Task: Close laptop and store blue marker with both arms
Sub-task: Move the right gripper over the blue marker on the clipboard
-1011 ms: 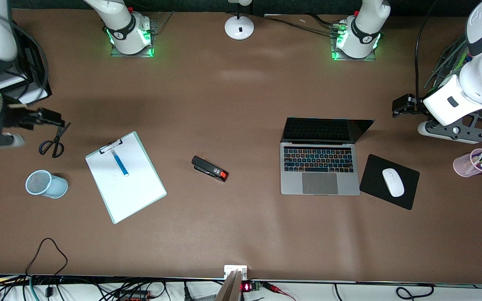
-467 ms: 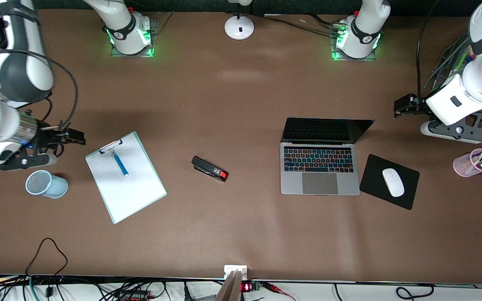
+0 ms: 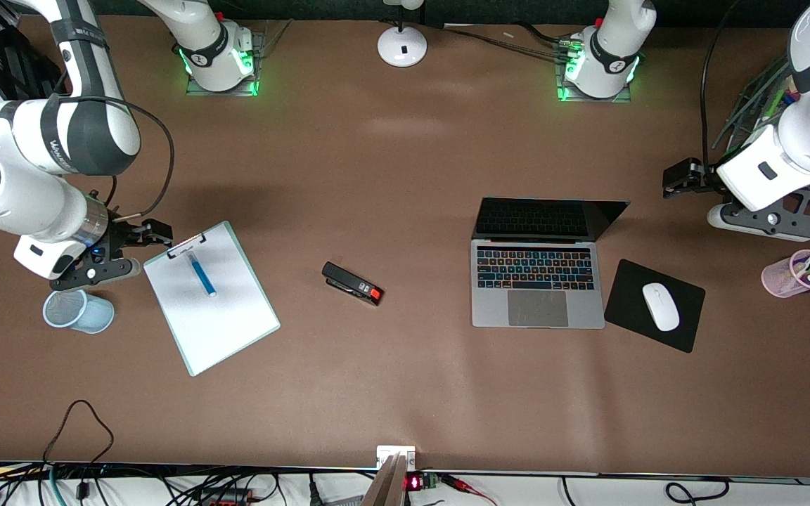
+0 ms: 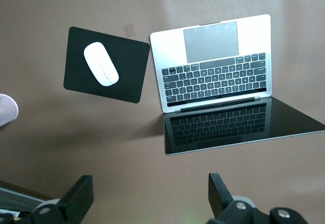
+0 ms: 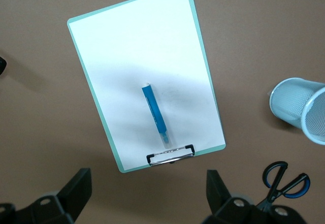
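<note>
Laptop [image 3: 537, 281] and blue marker [image 3: 202, 275] lie untouched; left pincer [image 3: 673, 180] and right pincer [image 3: 157, 235] both spread, empty.

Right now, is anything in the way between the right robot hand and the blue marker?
Nothing visible is. The right gripper hangs open, holding nothing, just off the clip end of the clipboard. The blue marker lies bare on the white sheet, nothing on it or touching it. The scissors and mesh cup sit off the clipboard.

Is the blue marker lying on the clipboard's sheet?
Yes, the blue marker lies flat on the white sheet of the clipboard, just below its clip.
</note>
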### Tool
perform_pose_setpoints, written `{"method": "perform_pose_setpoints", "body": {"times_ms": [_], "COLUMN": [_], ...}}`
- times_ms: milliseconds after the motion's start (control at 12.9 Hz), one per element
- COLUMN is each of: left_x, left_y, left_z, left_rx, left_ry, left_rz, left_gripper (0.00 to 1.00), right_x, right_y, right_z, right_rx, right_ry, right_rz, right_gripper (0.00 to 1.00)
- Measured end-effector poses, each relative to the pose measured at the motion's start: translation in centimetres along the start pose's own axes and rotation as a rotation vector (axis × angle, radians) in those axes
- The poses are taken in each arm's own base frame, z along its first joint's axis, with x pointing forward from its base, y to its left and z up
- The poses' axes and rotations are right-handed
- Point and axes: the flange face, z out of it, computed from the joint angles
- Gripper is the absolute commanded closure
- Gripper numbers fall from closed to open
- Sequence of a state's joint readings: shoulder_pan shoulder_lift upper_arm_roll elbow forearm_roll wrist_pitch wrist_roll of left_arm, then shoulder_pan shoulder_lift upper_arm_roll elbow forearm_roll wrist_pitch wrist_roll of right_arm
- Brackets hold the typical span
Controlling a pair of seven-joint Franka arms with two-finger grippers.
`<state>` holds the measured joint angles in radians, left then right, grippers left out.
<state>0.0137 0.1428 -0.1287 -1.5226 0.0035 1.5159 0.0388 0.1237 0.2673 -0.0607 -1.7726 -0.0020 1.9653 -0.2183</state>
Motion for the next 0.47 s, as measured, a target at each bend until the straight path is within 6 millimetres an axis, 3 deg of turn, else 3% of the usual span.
{"method": "perform_pose_setpoints", "body": {"times_ms": [78, 156, 311, 389, 467], "left_x": [0.0, 0.0, 0.2, 0.3, 0.1], "left_y": [0.0, 0.0, 0.0, 0.2, 0.7], "left_z": [0.3, 1.0, 2.8, 3.7, 4.4], "left_rx": [-0.001, -0.003, -0.009, -0.012, -0.013], "left_ry": [-0.014, -0.047, -0.120, -0.157, -0.201], "left_rz": [0.000, 0.000, 0.002, 0.007, 0.017], "left_gripper": [0.00, 0.08, 0.70, 0.87, 0.92], "right_x": [0.0, 0.0, -0.1, -0.1, -0.1], "right_y": [0.1, 0.1, 0.4, 0.6, 0.9], "right_z": [-0.1, -0.2, -0.2, -0.2, -0.3], "right_rx": [-0.001, -0.001, -0.002, -0.003, -0.005], "right_ry": [0.003, 0.005, 0.008, 0.012, 0.016], "right_rz": [-0.012, -0.024, -0.048, -0.062, -0.075], "right_gripper": [0.00, 0.00, 0.00, 0.00, 0.00]}}
